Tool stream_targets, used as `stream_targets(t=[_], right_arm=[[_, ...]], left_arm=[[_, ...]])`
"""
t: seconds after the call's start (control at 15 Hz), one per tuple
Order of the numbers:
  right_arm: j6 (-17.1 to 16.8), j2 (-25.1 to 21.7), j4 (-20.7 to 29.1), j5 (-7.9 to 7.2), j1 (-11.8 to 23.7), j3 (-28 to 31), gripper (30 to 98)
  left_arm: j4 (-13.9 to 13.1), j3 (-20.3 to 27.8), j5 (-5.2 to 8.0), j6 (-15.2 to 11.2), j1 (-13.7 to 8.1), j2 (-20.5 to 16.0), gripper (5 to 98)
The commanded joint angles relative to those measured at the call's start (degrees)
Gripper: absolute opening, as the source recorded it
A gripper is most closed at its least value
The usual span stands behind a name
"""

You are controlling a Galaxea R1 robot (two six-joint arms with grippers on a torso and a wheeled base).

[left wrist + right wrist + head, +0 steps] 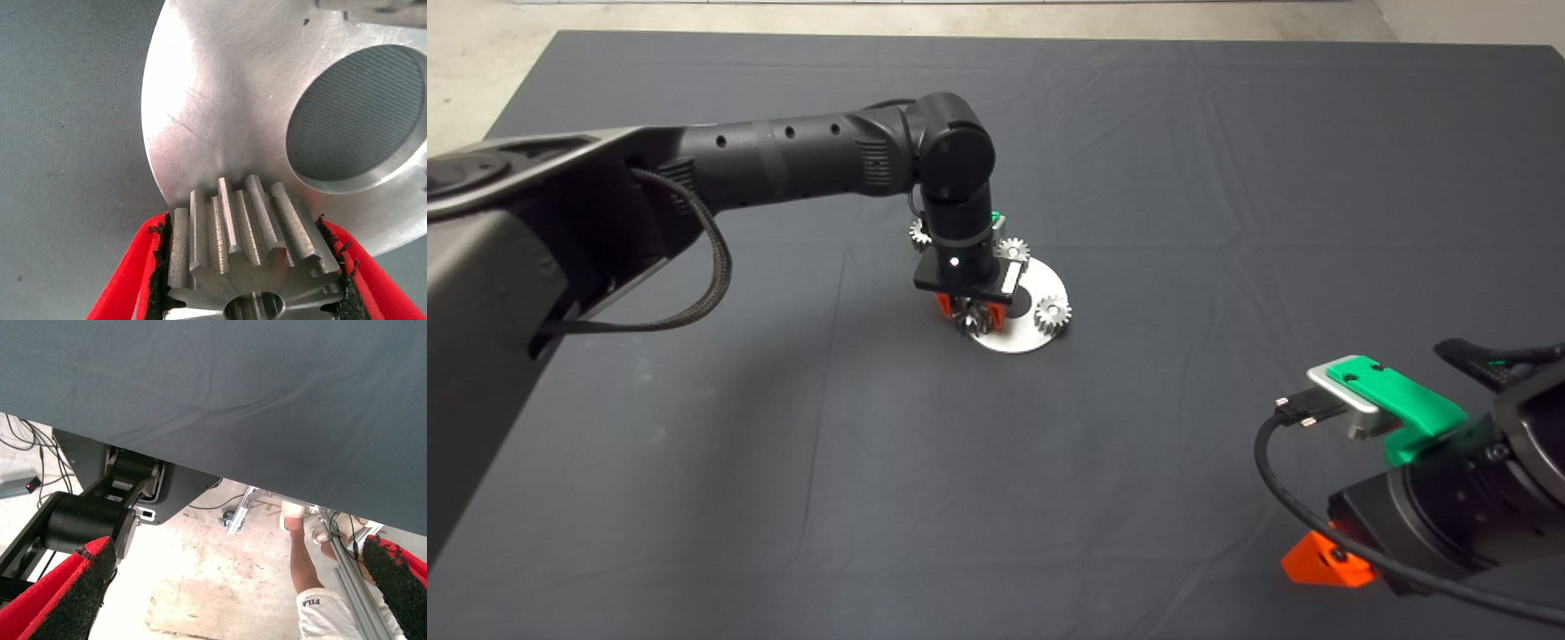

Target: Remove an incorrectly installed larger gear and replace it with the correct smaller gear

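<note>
Dark mat (1138,498) on the table, round silver plate (1040,289) near its middle. Left gripper (969,313) sits over the plate's left edge, red fingers (127,280) clamped on the larger gear (250,257), pads tight on its teeth either side. Gear is at the plate rim, beside the plate's big round hole (357,120). Two small gears on the plate: one (1053,314) at its right edge, one (1013,250) at its far edge. A third small gear (918,233) lies just off the plate, behind the wrist; can't tell which is the replacement. Right gripper (227,600) parked off the mat's near-right corner, fingers wide apart, holding nothing; a person's leg (310,580) visible beyond.
</note>
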Motion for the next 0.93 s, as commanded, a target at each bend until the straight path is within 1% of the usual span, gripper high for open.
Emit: stream_targets(t=[0.0, 0.2, 0.27, 0.6, 0.67, 0.87], right_arm=[[0.0, -0.2, -0.4, -6.35, 0.8, 0.1, 97.7], [0.0, -0.2, -0.4, -6.35, 0.8, 0.1, 97.7], [0.0, -0.2, -0.4, -6.35, 0.8, 0.1, 97.7], [0.0, -0.2, -0.4, -6.35, 0.8, 0.1, 97.7], [0.0, -0.2, -0.4, -6.35, 0.8, 0.1, 97.7], [0.0, -0.2, -0.4, -6.35, 0.8, 0.1, 97.7]], left_arm=[[-2.5, 0.4, 1.19, -0.1, -3.8, -0.2, 46.3], [-2.6, 0.4, 1.19, -0.1, -4.8, -0.3, 46.2], [-2.7, 0.4, 1.37, -0.1, -5.4, -0.6, 46.2], [-6.9, 1.6, 1.63, 0.4, -5.5, -5.9, 46.2], [-7.3, 3.1, 1.63, 0.4, -5.5, -7.4, 46.2], [-7.2, 8.3, 1.54, -0.1, -5.4, -12.1, 46.2]])
